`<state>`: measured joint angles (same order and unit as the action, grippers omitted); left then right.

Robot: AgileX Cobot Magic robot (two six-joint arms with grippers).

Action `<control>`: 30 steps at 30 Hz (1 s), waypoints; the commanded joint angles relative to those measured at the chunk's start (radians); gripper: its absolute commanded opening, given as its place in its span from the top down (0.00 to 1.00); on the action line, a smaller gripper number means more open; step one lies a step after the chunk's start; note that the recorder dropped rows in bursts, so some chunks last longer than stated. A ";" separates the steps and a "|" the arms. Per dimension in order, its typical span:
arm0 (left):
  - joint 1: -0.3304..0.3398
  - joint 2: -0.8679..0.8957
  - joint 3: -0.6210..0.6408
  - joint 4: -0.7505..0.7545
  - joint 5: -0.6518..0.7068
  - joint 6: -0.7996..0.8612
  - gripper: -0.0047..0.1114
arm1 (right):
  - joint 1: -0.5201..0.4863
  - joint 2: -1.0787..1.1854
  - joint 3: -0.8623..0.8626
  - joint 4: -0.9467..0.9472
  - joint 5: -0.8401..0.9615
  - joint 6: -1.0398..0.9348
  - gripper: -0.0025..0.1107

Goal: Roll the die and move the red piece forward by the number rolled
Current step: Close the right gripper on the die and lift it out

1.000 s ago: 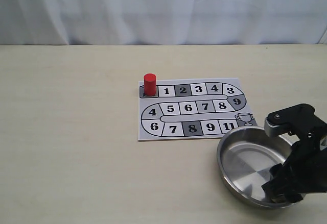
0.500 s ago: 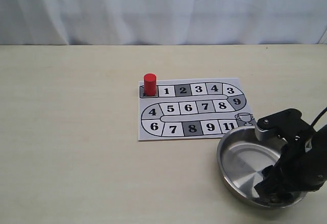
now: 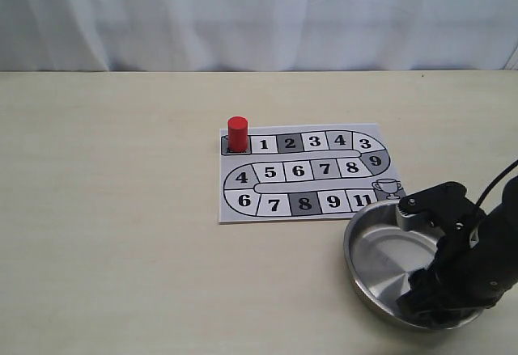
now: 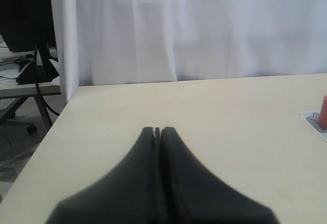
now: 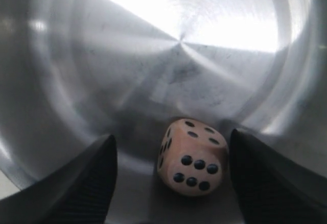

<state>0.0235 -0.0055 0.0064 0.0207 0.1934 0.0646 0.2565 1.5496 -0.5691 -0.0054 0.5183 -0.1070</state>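
Note:
The pale beige die [image 5: 191, 157] lies on the floor of the steel bowl [image 5: 153, 55], a six-pip face turned to the right wrist camera. My right gripper [image 5: 172, 137] is open, one finger on each side of the die, neither touching it. In the exterior view the right gripper [image 3: 433, 306] reaches down into the bowl [image 3: 364, 242] and hides the die. The red piece [image 3: 237, 133] stands upright on the start square at the board's [image 3: 301, 171] far left corner. My left gripper [image 4: 157, 130] is shut on nothing, high over bare table, with the red piece [image 4: 324, 113] at the frame's edge.
The numbered paper board lies flat mid-table, and the bowl's rim overlaps its near right corner by the trophy square. A white curtain [image 3: 259, 15] backs the table. The left wrist view shows the table's edge [image 4: 56, 117] with a desk and cables beyond.
My right arm has shifted left and sunk lower into the bowl. The red piece, board and bowl have stayed put.

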 commanded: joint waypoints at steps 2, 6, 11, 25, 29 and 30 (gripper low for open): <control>-0.002 0.005 -0.006 -0.007 -0.010 -0.002 0.96 | 0.002 0.018 0.006 -0.011 -0.019 0.042 0.44; -0.002 0.005 -0.006 -0.007 -0.010 -0.002 0.96 | 0.002 0.020 0.006 -0.011 -0.020 0.042 0.44; -0.002 0.005 -0.006 -0.007 -0.010 -0.002 0.96 | 0.002 0.020 0.006 -0.011 -0.027 0.042 0.47; -0.002 0.005 -0.006 -0.007 -0.002 -0.002 0.96 | 0.002 0.015 -0.050 -0.009 0.014 0.042 0.94; -0.002 0.005 -0.006 -0.007 -0.004 -0.002 0.96 | 0.002 -0.040 -0.143 -0.009 0.065 0.044 0.94; -0.002 0.005 -0.006 -0.007 -0.004 -0.002 0.96 | -0.001 -0.052 -0.158 -0.009 0.065 0.044 0.94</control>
<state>0.0235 -0.0055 0.0064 0.0207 0.1934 0.0646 0.2565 1.5310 -0.6909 -0.0078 0.5762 -0.0659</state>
